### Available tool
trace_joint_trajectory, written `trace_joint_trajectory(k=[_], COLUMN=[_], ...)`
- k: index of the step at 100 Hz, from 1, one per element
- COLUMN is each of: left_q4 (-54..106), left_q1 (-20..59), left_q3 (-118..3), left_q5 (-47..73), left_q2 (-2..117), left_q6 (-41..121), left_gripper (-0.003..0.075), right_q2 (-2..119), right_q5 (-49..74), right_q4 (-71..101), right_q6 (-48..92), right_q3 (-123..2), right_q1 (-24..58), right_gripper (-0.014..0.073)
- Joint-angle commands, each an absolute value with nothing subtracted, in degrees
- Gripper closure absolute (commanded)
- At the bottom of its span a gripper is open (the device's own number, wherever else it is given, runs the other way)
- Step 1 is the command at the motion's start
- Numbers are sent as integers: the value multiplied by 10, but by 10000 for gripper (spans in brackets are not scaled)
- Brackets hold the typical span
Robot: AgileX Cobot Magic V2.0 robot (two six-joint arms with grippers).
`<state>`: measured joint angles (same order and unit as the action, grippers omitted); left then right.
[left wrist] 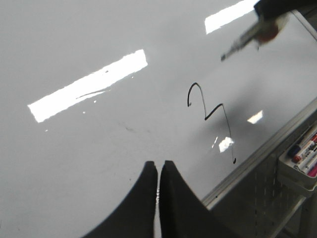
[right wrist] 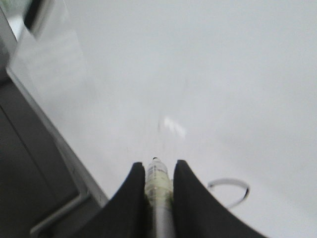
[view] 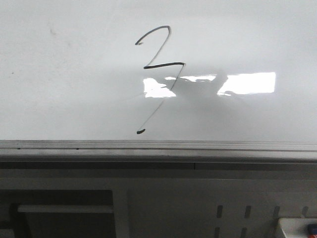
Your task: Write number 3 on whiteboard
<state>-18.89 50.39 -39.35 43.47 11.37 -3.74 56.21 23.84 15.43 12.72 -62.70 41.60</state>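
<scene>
On the whiteboard (view: pixel 59 89), a finished black number 3 (view: pixel 158 74) is seen at centre, while a marker (right wrist: pixel 157 193) is clamped by the right gripper (right wrist: pixel 158 173), best lifted straight away; the left gripper (left wrist: pixel 159 171) is closed empty.

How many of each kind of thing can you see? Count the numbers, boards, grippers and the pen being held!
Number 3: 1
Whiteboard: 1
Grippers: 2, left gripper and right gripper
Held marker: 1
Total: 5
</scene>
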Motion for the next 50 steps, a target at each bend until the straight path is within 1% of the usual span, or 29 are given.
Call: trace_joint_trajectory(k=[1,7,12,24,31,38,50], left_q4=[-189,-182,-168,-109,-63,7,131], left_q1=[507,507,507,507,509,514,536], left_q3=[-406,-406,-408,-430,-452,-475,-507], left_q5=[363,343,328,316,318,324,347], left_q2=[142,162,186,269,316,360,424], left_q6=[-43,-43,-43,-31,4,78,222], left_gripper=[736,709,659,481,402,367,364], right_q2=[533,532,533,550,563,575,598], right_q5=[221,244,265,340,376,400,403], right_q4=[133,133,132,132,132,132,132], right_q6=[137,137,141,166,175,212,261], right_q3=[-682,-696,-698,-696,-696,-696,-696], right_q1=[417,417,419,435,457,488,544], right_gripper=[655,658,659,659,659,659,659])
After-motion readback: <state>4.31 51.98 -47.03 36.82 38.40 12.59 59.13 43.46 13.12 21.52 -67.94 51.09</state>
